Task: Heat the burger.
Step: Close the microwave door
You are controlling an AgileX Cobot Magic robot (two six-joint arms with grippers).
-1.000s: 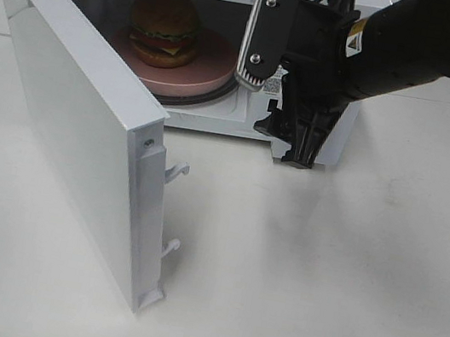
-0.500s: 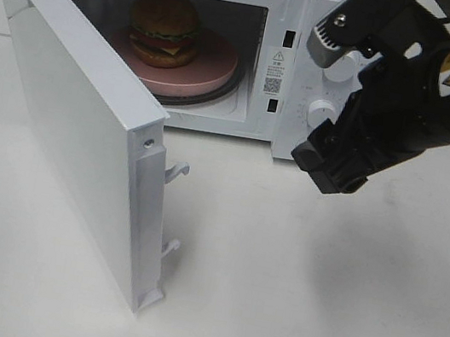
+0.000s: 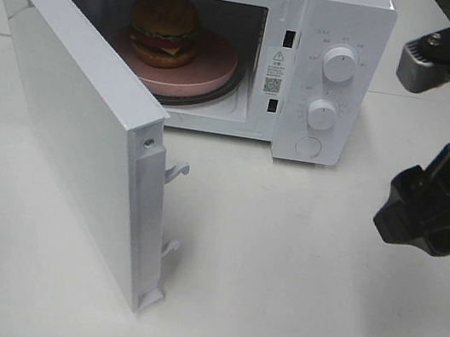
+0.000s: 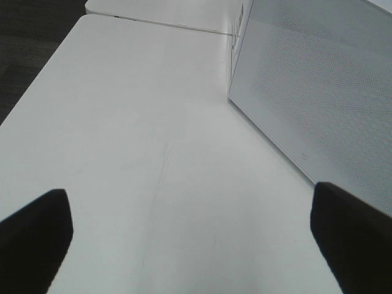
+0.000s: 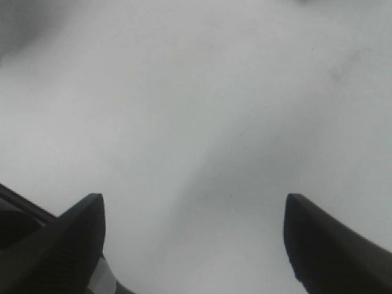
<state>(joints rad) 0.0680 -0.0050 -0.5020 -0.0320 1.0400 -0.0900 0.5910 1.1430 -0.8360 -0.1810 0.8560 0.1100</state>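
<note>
Off to the far left, my left gripper sits low over the table, jaws spread wide with nothing between them and touching nothing. The swung-out door is just beside it, and the overhead view doesn't catch this gripper at all. Moving right, the door stands fully swung out and the burger is already inside the microwave, sitting upright toward the back-left of the pink plate. I'd guess it's light and soft, with a glossy bun that could be slippery and stacked layers that could shear under a squeeze. If it has to move, I'd take the plate rim, or pinch low across the bun sides with light force. I don't think it needs touching now, since the door looks like the next thing to handle. Right of the cavity, both knobs are clear. Far right, my right gripper hangs above the table, well apart from the microwave, jaws wide and empty; the wrist view confirms only bare tabletop between the fingers.
</note>
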